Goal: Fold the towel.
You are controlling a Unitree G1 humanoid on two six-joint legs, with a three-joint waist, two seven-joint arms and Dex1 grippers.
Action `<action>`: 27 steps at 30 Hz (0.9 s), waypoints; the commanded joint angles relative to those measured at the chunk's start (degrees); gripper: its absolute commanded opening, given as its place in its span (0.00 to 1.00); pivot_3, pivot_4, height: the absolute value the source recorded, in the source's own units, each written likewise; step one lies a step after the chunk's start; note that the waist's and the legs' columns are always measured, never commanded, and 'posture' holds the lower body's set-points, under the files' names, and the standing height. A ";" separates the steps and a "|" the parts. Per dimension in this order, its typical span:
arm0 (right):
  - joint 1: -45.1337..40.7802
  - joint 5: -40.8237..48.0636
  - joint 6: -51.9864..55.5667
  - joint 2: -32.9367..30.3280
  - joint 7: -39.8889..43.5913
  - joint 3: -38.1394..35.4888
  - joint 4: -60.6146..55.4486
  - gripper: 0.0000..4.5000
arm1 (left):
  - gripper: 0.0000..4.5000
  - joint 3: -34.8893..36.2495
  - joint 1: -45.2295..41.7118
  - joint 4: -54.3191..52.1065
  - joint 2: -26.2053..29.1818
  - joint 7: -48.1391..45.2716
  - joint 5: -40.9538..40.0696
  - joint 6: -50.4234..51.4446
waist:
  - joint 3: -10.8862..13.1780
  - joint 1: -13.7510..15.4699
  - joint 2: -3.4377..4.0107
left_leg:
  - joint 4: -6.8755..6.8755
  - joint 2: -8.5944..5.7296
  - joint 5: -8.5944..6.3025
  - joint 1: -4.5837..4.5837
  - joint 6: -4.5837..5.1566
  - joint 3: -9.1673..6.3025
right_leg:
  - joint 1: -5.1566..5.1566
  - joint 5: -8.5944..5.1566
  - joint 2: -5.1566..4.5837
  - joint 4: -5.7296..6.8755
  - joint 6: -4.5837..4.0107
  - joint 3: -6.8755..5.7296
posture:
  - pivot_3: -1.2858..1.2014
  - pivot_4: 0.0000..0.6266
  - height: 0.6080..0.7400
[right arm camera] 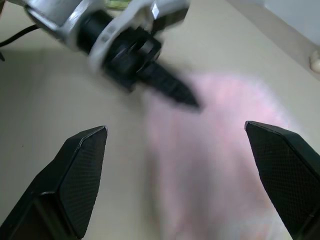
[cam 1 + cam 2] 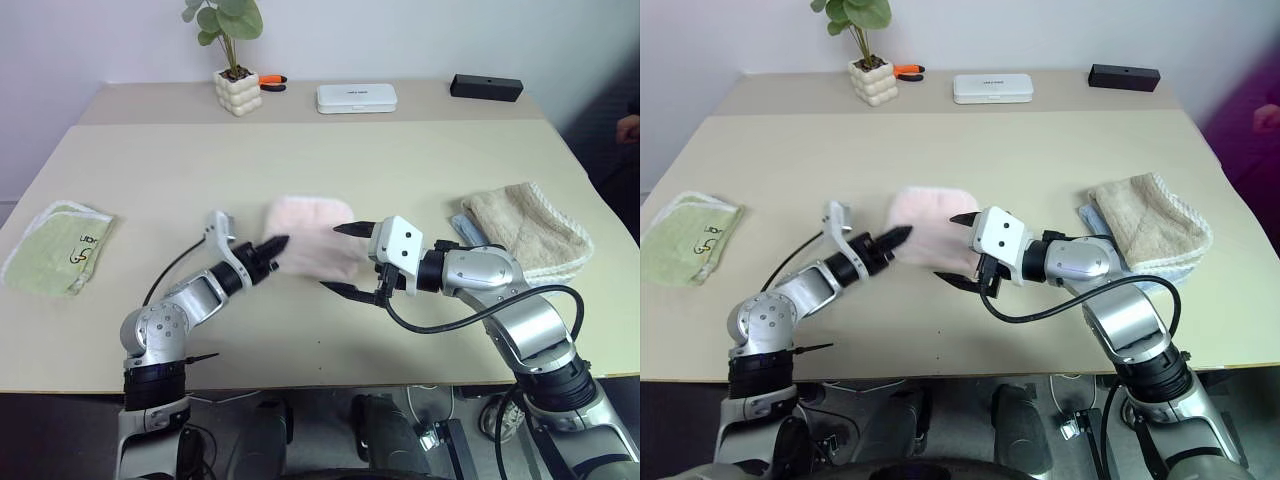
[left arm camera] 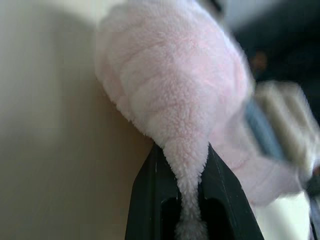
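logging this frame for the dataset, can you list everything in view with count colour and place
towel: 1, pale pink, table centre, its edge pinched by the left gripper
green towel: 1, light green, folded, table's left edge
beige towel: 1, beige, folded, table's right side, lying on something pale blue
table: 1, beige top
potted plant: 1, green leaves, white pot, far side
white case: 1, white, far side, middle
black box: 1, black, far right
orange-handled tool: 1, orange and black, beside the pot
left gripper: 1, black jaws shut on the towel's edge
right gripper: 1, black jaws open, at the towel's right side
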 commanded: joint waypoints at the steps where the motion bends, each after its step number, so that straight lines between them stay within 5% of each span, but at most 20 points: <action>1: -0.02 0.37 -0.40 -0.84 0.04 -0.84 -2.68 1.00 | 0.01 12.13 -7.42 2.00 3.76 8.57 2.58 -12.82 | 0.01 -0.20 -0.02 | 0.00 0.00 0.00 0.00 0.00 0.00 | -0.01 0.00 0.00 0.00 0.00 0.00 | 0.52 0.24 0.99; 9: -0.39 0.37 -1.63 -0.58 0.70 -0.07 -1.19 1.00 | 0.01 30.05 -7.24 9.94 12.40 17.36 2.17 -25.27 | 0.01 0.01 -0.02 | -0.08 0.00 -0.05 -0.02 -0.06 0.05 | -0.05 0.05 -0.01 -0.09 0.09 0.01 | 0.52 0.24 0.99; 17: 0.05 -0.05 -3.11 -0.94 1.57 -0.02 0.01 1.00 | 0.01 33.73 2.74 7.55 8.39 21.05 -1.17 -26.38 | -0.05 0.37 -0.62 | 0.04 -0.03 -0.01 -0.03 -0.13 -0.02 | 0.08 0.08 -0.05 -0.14 0.13 -0.05 | 0.52 0.24 0.99; 20: 0.40 -0.13 -3.46 -1.38 2.06 -0.17 0.45 1.00 | 0.24 35.97 5.28 5.99 5.78 22.59 -3.99 -28.09 | -0.07 0.03 -0.65 | 0.02 -0.03 0.00 -0.02 -0.16 -0.02 | 0.10 0.08 -0.07 -0.15 0.12 -0.05 | 0.52 0.24 0.99; 27: -0.05 -0.36 -4.94 -1.45 3.48 0.07 2.25 1.00 | 0.99 36.77 7.19 2.36 6.25 25.13 -6.95 -30.01 | -0.08 -0.09 -0.65 | 0.00 0.01 0.00 0.00 -0.16 0.00 | 0.06 0.08 -0.04 -0.13 0.12 -0.05 | 0.52 0.24 0.99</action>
